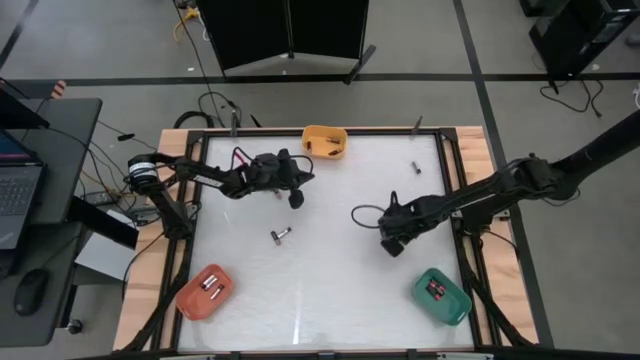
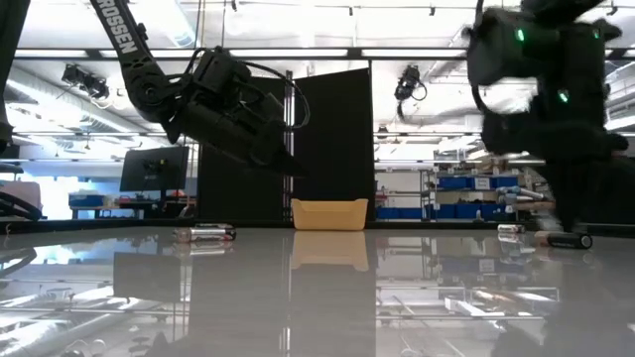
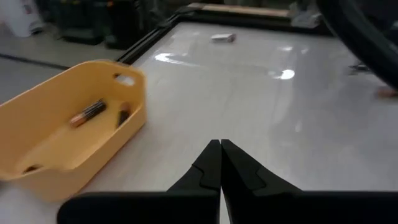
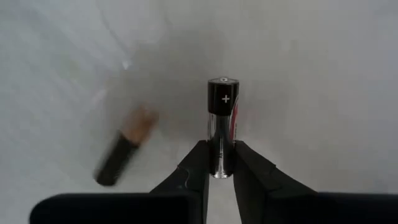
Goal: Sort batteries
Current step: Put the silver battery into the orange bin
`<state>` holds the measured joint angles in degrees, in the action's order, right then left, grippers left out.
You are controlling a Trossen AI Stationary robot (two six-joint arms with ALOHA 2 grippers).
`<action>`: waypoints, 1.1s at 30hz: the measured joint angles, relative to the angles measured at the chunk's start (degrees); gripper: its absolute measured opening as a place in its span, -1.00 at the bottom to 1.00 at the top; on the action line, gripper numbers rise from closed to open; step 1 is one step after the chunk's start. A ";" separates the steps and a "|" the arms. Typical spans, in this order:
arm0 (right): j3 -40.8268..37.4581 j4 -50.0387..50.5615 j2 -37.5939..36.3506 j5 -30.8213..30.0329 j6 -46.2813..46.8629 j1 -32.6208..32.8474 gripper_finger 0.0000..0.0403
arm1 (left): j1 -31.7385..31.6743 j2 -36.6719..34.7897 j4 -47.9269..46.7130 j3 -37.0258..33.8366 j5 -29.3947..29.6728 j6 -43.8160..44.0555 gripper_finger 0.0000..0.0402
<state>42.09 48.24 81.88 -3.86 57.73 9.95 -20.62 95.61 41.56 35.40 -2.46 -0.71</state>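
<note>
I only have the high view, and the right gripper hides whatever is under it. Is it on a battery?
Observer: Yes. The right wrist view shows the right gripper with its fingers against both sides of a black-capped battery marked with a plus.
Operator: Anything else close by?
Observer: A dark battery with a copper-coloured end lies on the table beside it, clear of the fingers.
Operator: And the left gripper?
Observer: The left gripper is shut and empty, next to the yellow bin, which holds at least two batteries.
</note>
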 joint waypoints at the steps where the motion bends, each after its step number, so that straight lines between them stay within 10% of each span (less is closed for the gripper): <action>1: 0.28 0.14 -1.43 -2.13 -0.77 -0.30 -0.71 | 0.00 0.00 0.54 -0.01 -1.05 0.39 -0.95; 7: -0.34 -6.23 -9.06 -15.12 -8.50 -2.23 -0.71 | 0.00 0.00 6.56 0.00 -7.78 3.80 -0.95; 16: -9.83 -52.05 -11.70 -19.15 -35.13 -6.11 -0.71 | 0.04 0.00 20.30 0.02 -21.83 8.51 -0.95; 23: -14.32 -75.10 -9.58 -19.17 -50.29 -7.97 -0.71 | 1.72 0.00 25.94 1.50 -22.28 11.47 -0.74; 33: -14.30 -82.80 -8.36 -18.76 -59.43 -8.04 -0.71 | 7.64 0.24 19.64 7.37 -17.94 8.74 -0.23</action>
<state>27.79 -34.56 73.52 -22.62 -1.69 1.91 -12.98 95.85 61.20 42.77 -20.40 8.02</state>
